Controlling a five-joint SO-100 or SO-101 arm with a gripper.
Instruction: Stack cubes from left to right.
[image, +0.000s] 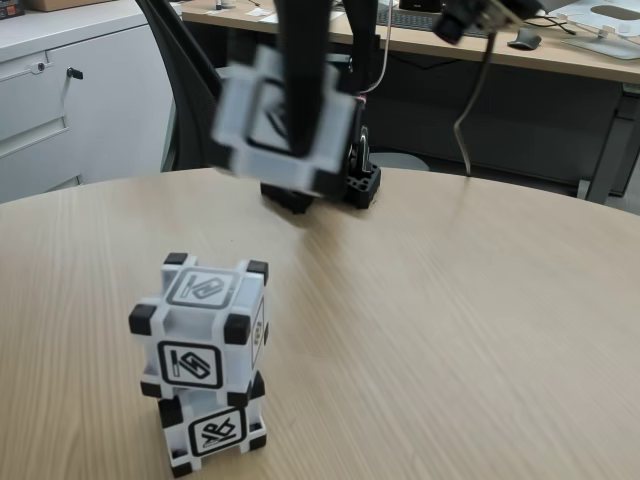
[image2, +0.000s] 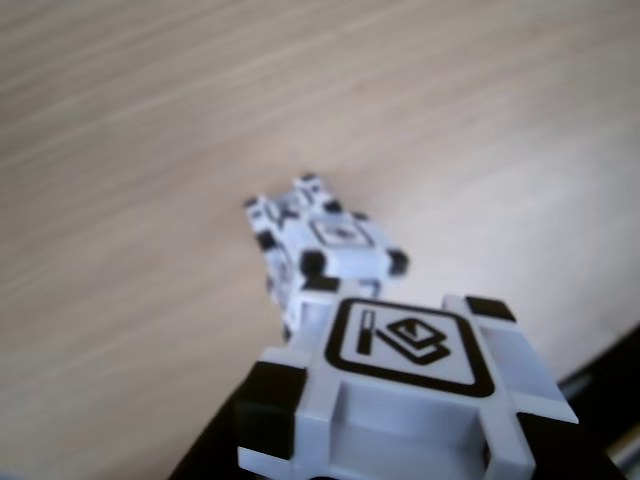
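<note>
Broadly, the largest item is the round light wood-grain table (image: 450, 330), which carries everything in the fixed view. Behind it stand a long wooden desk (image: 560, 55) and a pale grey cabinet (image: 70, 100) at the upper left.

Next in size is the black robot arm (image: 310, 60), descending from the top edge of the fixed view. Its black perforated base (image: 362, 188) sits on the far part of the table.

The arm's gripper (image: 300, 150) grasps the raised light grey-white translucent plastic cube with black corner blocks (image: 285, 125). A dark finger crosses the front face of this cube. The cube is clear of the table, blurred, and positioned above and behind the stack, toward the base. In the other view, the same raised cube (image2: 400, 400) occupies the lower foreground, with a black-framed symbol on its upward face.

Two further cubes of the same kind form a stack at the near left of the table in the fixed view. The upper stacked cube (image: 200, 330) rests directly on the lower stacked cube (image: 215, 430), slightly rotated against it. In the other view, the stack appears beyond the raised cube, with the upper stacked cube (image2: 335, 245) toward the camera; the lower one cannot be separated clearly there.
</note>
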